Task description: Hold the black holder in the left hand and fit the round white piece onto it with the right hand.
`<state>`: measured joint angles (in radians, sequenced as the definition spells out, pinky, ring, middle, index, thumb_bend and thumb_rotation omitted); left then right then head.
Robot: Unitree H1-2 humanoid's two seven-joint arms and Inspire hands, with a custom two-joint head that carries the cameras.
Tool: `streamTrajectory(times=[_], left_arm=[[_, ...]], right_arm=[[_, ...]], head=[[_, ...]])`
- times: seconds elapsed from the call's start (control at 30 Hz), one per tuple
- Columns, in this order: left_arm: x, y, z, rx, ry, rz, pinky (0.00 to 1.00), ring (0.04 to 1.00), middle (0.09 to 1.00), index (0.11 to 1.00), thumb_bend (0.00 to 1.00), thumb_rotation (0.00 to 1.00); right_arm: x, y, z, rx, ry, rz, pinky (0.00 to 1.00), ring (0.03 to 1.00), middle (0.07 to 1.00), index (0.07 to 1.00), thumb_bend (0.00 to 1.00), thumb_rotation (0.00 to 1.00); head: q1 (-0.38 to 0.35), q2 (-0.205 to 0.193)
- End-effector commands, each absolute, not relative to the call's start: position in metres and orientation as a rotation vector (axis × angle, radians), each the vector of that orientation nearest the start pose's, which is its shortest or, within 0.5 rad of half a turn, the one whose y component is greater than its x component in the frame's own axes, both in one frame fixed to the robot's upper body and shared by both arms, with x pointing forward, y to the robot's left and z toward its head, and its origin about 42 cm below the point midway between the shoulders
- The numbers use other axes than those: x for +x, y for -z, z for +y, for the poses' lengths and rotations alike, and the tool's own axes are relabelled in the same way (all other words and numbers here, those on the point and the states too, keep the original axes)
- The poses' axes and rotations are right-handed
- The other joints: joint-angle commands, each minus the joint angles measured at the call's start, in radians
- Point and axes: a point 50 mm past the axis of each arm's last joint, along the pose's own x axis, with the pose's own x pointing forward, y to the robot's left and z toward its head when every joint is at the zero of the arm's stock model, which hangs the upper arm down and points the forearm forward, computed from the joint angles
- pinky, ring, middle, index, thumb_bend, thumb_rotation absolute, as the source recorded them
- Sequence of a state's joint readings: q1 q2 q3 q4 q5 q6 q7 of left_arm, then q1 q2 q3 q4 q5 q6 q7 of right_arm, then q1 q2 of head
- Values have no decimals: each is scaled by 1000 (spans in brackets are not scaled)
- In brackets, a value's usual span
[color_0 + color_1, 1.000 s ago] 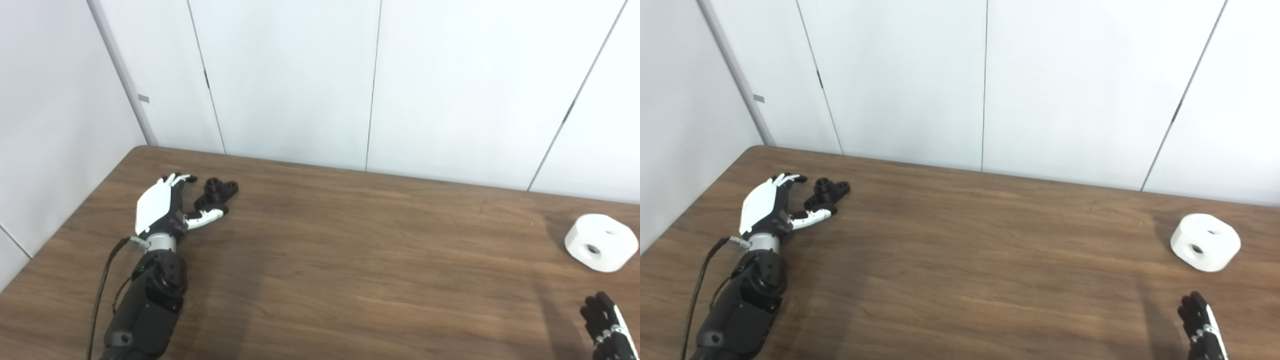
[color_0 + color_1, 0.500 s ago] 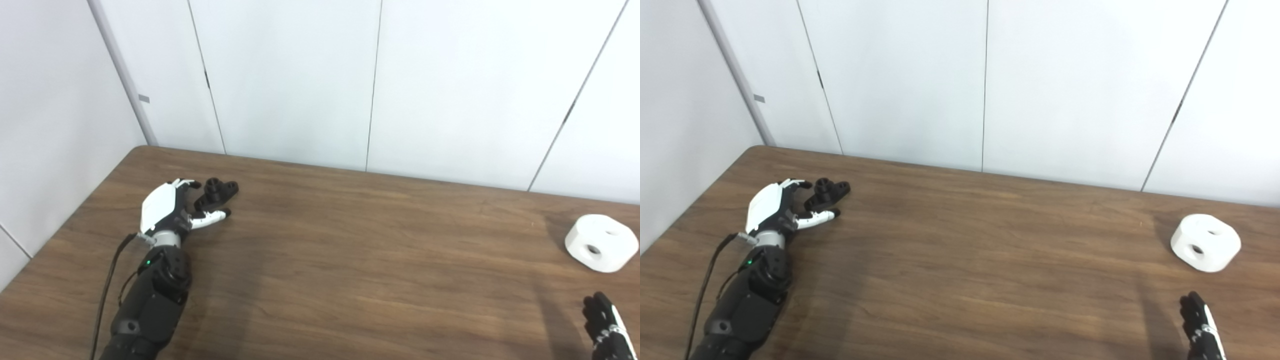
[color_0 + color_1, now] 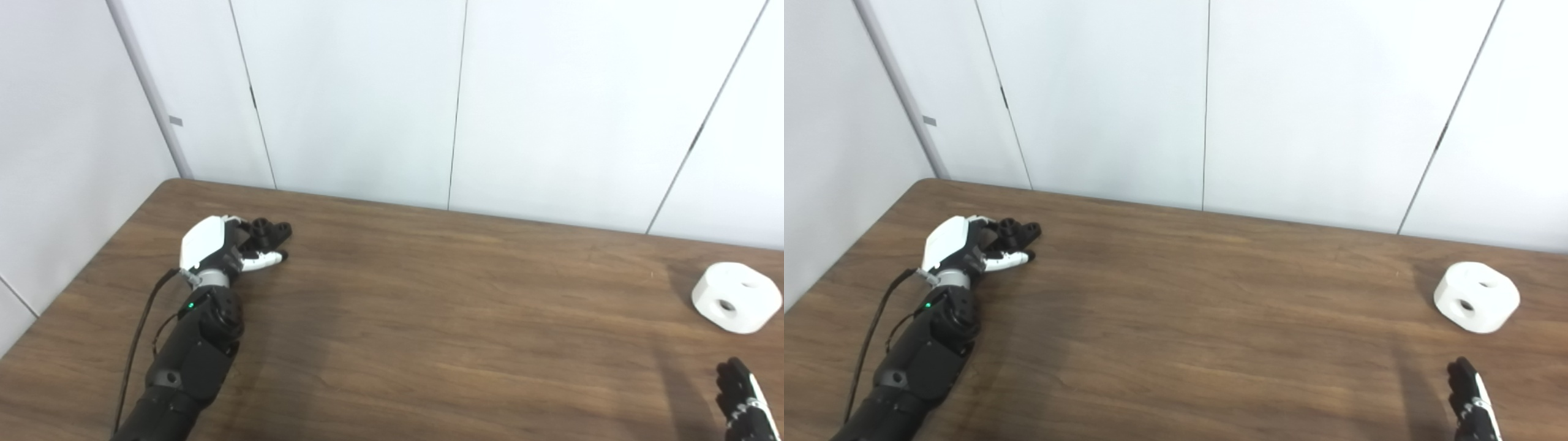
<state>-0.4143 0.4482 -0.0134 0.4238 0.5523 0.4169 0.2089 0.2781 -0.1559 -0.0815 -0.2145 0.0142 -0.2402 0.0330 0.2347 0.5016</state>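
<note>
The black holder [image 3: 272, 229] lies on the wooden table [image 3: 429, 318] at the far left. My left hand [image 3: 215, 247] is up against it, fingers curved over its left end and thumb stretched along its near side; the hand is still open, not clamped. The holder's near-left part is hidden behind the hand. The round white piece [image 3: 737, 297], with holes in its top and side, rests at the far right of the table. Below it, only the upright fingers of my right hand [image 3: 742, 398] show at the bottom right corner, apart and holding nothing.
White wall panels [image 3: 453, 98] stand right behind the table's far edge. The table's left edge runs diagonally close to the left arm. A black cable [image 3: 138, 343] hangs beside the left forearm.
My left hand has slid forward and right onto the holder, its fingers curling over the left end. The holder, the white piece and the right hand have stayed put.
</note>
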Motion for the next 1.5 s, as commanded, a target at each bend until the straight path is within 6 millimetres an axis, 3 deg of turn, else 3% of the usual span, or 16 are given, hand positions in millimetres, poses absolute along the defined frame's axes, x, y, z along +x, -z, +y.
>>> streamTrajectory(times=[0.0,1.2,1.3,1.4,1.43,1.47], left_arm=[[422,-186,398,1035,-521,212,1000,980,917,724,868,371],[414,-180,399,1069,-522,261,1000,969,902,695,851,364],[415,-180,399,1065,-519,260,1000,962,886,644,831,328],[414,-179,400,1040,-517,242,1000,948,858,571,798,206],[414,-179,400,1031,-514,235,1000,945,848,530,664,138],[414,-178,401,1026,-513,232,1000,939,837,509,595,100]], right_arm=[[189,-101,-281,-151,75,-146,1000,954,949,956,675,1000],[189,-103,-288,-118,61,-153,1000,988,980,979,651,1000],[188,-103,-288,-121,65,-154,1000,980,976,976,657,1000],[188,-104,-288,-121,62,-158,1000,983,977,976,660,1000],[188,-104,-288,-119,62,-156,1000,985,978,978,666,1000],[188,-105,-288,-117,62,-154,1000,987,979,977,675,1000]], head=[[8,6],[25,27],[24,27],[24,27],[24,27],[24,27]])
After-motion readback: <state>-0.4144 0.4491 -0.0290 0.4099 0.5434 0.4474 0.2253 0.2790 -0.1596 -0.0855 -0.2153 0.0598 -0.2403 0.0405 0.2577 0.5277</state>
